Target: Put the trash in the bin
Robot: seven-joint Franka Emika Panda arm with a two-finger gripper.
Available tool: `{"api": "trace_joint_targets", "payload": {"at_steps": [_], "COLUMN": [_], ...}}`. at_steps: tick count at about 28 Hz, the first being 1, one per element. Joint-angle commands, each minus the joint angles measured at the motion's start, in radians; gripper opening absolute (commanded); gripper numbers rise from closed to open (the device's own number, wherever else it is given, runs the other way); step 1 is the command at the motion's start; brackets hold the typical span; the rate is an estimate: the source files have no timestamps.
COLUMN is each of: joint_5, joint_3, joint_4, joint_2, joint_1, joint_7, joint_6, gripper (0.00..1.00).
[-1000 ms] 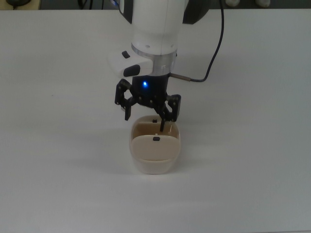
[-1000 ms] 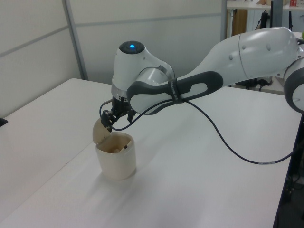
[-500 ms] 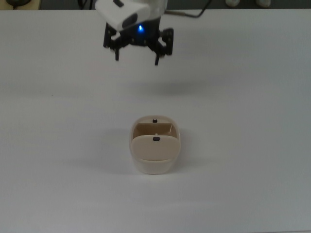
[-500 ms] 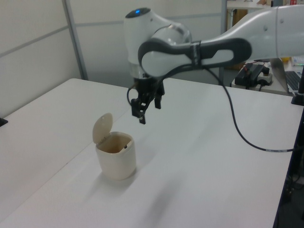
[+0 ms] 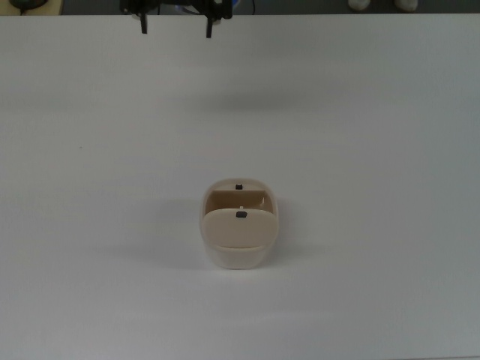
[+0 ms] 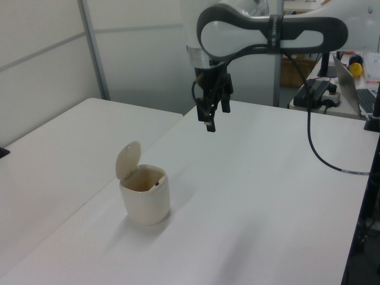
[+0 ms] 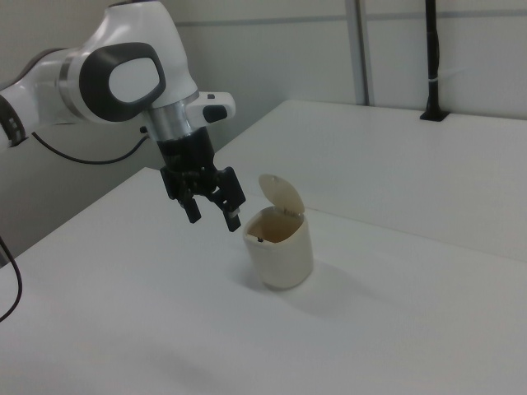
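Note:
The beige bin (image 5: 238, 238) stands on the white table, its flap lid (image 6: 127, 160) tipped up and its mouth uncovered; it also shows in the right view as the bin (image 7: 281, 249). No paper wad shows anywhere; the trash is hidden or out of view. My gripper (image 5: 176, 24) hangs open and empty at the top view's upper edge, far from the bin. In the left view the gripper (image 6: 212, 113) is high above the table, up and to the right of the bin. In the right view the gripper (image 7: 213, 214) hangs left of the bin.
A black cable (image 6: 320, 160) loops from the arm down over the table at the left view's right. A laptop (image 6: 369, 101) sits at the left view's far right edge. A seam (image 6: 107, 184) between tabletops runs just left of the bin.
The gripper has lifted off the bin's mouth and pulled back toward the top view's upper edge, staying open. The bin has not moved and its lid is still tipped up.

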State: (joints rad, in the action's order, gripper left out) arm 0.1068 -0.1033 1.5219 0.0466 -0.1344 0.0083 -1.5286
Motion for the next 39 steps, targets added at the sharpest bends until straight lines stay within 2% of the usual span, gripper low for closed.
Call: {"api": "trace_joint_targets", "payload": {"at_steps": [1,13,19,28,39], "joint_5": [-0.012,-0.022,-0.022,-0.024,-0.052], "joint_3": [-0.018,-0.027,-0.036,-0.039,-0.041], "joint_4": [0.027,0.052,0.096,0.095,0.087], "joint_2": [-0.024,-0.011,-0.014,-0.01,0.01], "joint_1": [-0.002,-0.001,-0.001,-0.001,-0.002], "joint_7": [-0.034,-0.034,-0.034,-0.034,-0.018], "joint_6": [0.016,-0.004,-0.068,-0.077,-0.108], "gripper": [1.0,1.0,1.0,1.0,1.0]}}
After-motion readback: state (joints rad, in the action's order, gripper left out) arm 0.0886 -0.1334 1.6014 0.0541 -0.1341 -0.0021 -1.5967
